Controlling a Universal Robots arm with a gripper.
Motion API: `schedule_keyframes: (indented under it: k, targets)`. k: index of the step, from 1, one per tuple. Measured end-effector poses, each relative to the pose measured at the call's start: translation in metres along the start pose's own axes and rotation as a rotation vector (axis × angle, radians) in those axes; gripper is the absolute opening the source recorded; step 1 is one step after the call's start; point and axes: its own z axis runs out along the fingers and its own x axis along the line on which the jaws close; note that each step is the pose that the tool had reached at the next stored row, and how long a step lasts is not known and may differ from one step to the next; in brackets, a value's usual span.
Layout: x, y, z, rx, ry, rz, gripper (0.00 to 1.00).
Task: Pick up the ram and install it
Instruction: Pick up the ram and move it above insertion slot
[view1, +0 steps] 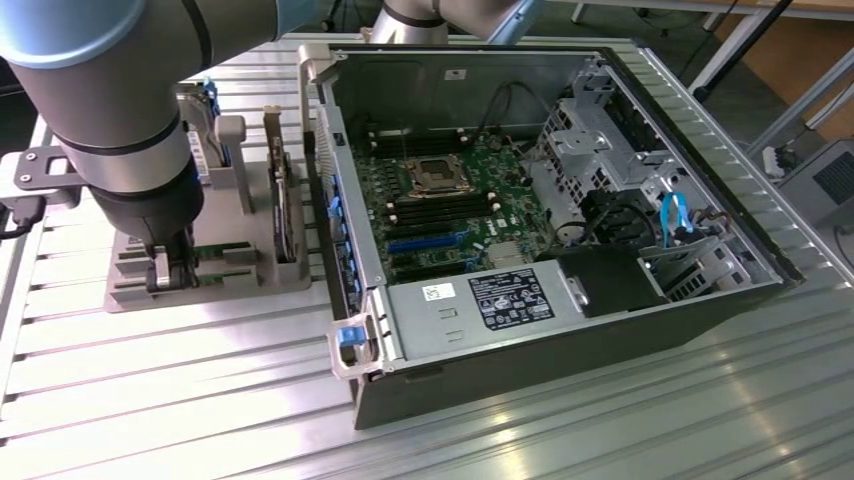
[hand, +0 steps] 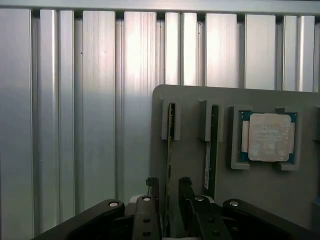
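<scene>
Wrist view looks straight down past the pincer onto a grey holder tray that lies on the ribbed aluminium desk. The pincer's two dark fingers stand apart, one on each side of the ram, with a gap showing between each finger and the board, so nothing is clamped. The ram, a slim green stick, stands on its long edge in a narrow slot of the tray, its far end tucked into a small grey bracket. Beside it in a parallel slot stands a darker card, also on edge, and beyond that card the square silver processor lies flat in its own square recess. In the exterior view the arm reaches down at the exterior view's left, with the pincer low over the near end of the holder tray, which sits just beside the open computer case. The case lies on its side on the desk, and the green motherboard inside it is exposed.
</scene>
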Motion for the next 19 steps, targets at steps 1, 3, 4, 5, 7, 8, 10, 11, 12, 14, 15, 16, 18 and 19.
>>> schedule_keyframes:
  k: [1,3,4,5,7,8,10,11,12,14,15,16,18,19]
  targets:
    - [-0.0007,0.0,0.0005,0.0,0.0,0.0,0.3]
    - [-0.001,0.0002,0.0016,0.0,0.0001,0.0,0.3]
    - [-0.001,0.0005,0.0021,-0.0002,0.0002,0.0,0.3]
    - [-0.0011,0.0009,0.0029,0.0,0.0,0.0,0.3]
    - [-0.001,0.0019,0.0042,0.0001,0.0,0.0,0.3]
    - [-0.001,0.0024,0.0049,0.0001,-0.0001,0.0,0.3]
    - [-0.001,0.0026,0.0052,0.0,0.0001,0.0,0.3]
    - [-0.001,0.0026,0.0053,0.0,0.0001,0.0,0.3]
    - [-0.001,0.0027,0.0053,-0.0001,0.0001,0.0,0.3]
    - [-0.001,0.0027,0.0052,-0.0001,0.0001,0.0,0.3]
    - [-0.001,0.0027,0.0053,0.0,0.0,0.0,0.3]
    - [-0.001,0.0027,0.0053,0.0,0.0001,0.0,0.29]
    - [-0.001,0.0027,0.0053,0.0,0.0001,0.0,0.22]
    - [-0.001,0.0027,0.0053,0.0,0.0001,0.0,0.15]
